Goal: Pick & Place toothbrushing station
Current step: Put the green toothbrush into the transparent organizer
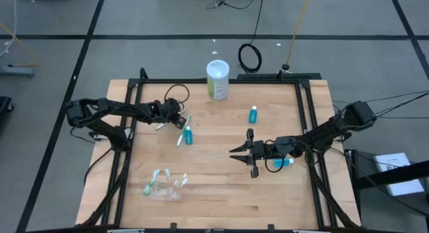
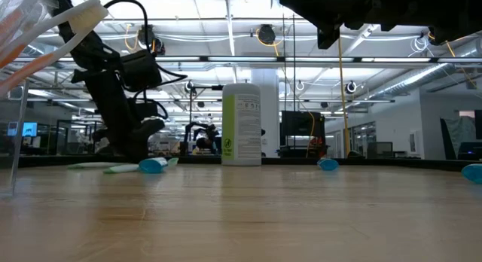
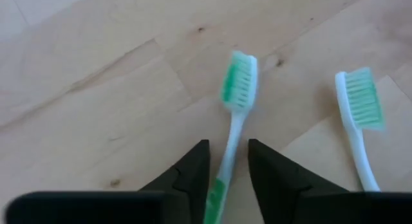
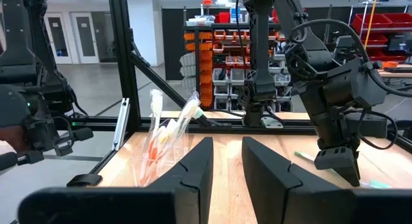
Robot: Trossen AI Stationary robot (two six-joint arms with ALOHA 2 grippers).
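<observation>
My left gripper is at the table's far left, closing on a white-and-green toothbrush. A second white-and-green toothbrush lies beside it on the wood. A teal tube lies close by. My right gripper hovers part open and empty over the table's middle right, next to another teal tube. A third tube lies farther back. The clear cup stands at the near left with several toothbrushes sticking up out of it. My left gripper is closing on the toothbrush's handle with its two fingers, which come steeply from above and lie across it. The bristle head points away from the fingers, close over the wood. Whether it is clear of the table I cannot tell.
A tall white-and-green canister stands at the far edge, middle. Black frame rails run along the table's sides. Bare wood lies across the near middle.
</observation>
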